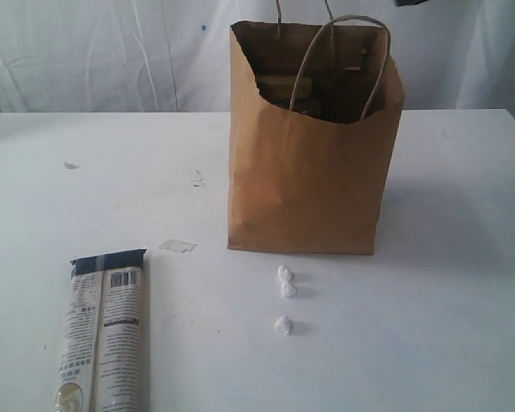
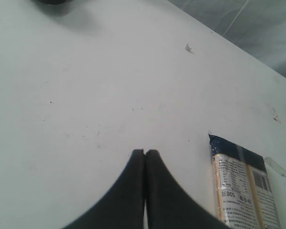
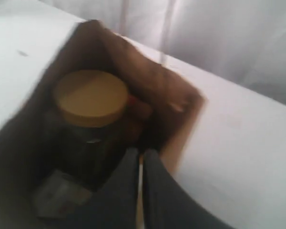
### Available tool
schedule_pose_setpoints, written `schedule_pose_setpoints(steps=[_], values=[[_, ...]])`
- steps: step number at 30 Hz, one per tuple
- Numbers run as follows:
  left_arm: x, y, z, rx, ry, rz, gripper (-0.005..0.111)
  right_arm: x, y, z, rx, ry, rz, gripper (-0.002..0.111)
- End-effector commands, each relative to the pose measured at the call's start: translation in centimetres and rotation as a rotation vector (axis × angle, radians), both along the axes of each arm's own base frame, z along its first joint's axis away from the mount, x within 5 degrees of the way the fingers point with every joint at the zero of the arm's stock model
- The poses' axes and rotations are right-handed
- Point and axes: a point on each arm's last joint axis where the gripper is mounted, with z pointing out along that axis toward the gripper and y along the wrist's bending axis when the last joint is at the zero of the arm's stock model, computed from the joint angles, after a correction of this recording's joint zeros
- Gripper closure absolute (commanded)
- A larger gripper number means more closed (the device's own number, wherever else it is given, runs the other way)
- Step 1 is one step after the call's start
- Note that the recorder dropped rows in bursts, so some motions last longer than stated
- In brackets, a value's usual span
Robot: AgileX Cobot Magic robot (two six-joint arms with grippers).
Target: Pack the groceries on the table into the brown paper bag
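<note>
The brown paper bag (image 1: 305, 184) stands upright on the table (image 1: 446, 300), mouth open, handles up. In the right wrist view the bag (image 3: 148, 76) holds a yellow-lidded jar (image 3: 90, 98) and a pale pack (image 3: 57, 193) below it. My right gripper (image 3: 140, 150) is shut and empty, over the bag's open mouth near one wall. The long printed packet (image 1: 106, 335) lies flat on the table at the front left. My left gripper (image 2: 144, 151) is shut and empty above bare tabletop, with the packet (image 2: 243, 191) close beside it. Only a blurred bit of my right gripper shows in the exterior view.
Three tiny white paper balls (image 1: 285, 283) lie in front of the bag. A scrap of clear tape (image 1: 178, 246) sits near the packet's dark end. White curtains hang behind the table. A dark object (image 2: 52, 2) shows at the edge of the left wrist view.
</note>
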Motion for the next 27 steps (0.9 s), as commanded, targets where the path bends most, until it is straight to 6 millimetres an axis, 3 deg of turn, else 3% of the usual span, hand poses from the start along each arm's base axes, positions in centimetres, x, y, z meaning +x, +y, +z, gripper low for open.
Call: schedule_pose_setpoints(steps=[1, 5, 10, 11, 12, 15, 16, 19, 27], values=[[0.0, 0.0, -0.1, 0.005, 0.000, 0.001, 0.107, -0.5, -3.7, 0.5, -0.179, -0.083, -0.338, 0.108], [0.0, 0.0, -0.1, 0.005, 0.000, 0.001, 0.107, -1.7, -5.8, -1.6, -0.283, -0.082, -0.524, 0.108], [0.0, 0.0, -0.1, 0.005, 0.000, 0.001, 0.107, -4.7, -6.0, -6.2, -0.245, -0.092, -0.497, 0.108], [0.0, 0.0, -0.1, 0.005, 0.000, 0.001, 0.107, -5.4, -5.9, -7.5, -0.241, -0.099, -0.473, 0.108], [0.0, 0.0, -0.1, 0.005, 0.000, 0.001, 0.107, -6.3, -5.8, -10.6, -0.268, -0.094, -0.418, 0.108], [0.0, 0.0, -0.1, 0.005, 0.000, 0.001, 0.107, -7.3, -5.5, -15.3, -0.296, -0.059, -0.335, 0.108], [0.0, 0.0, -0.1, 0.005, 0.000, 0.001, 0.107, -7.8, -5.0, -17.7, -0.247, -0.045, -0.301, 0.108], [0.0, 0.0, -0.1, 0.005, 0.000, 0.001, 0.107, -8.5, -3.6, -19.6, -0.102, -0.099, -0.236, 0.108], [0.0, 0.0, -0.1, 0.005, 0.000, 0.001, 0.107, -12.2, 4.1, -20.4, -0.165, -0.055, 0.144, 0.108]])
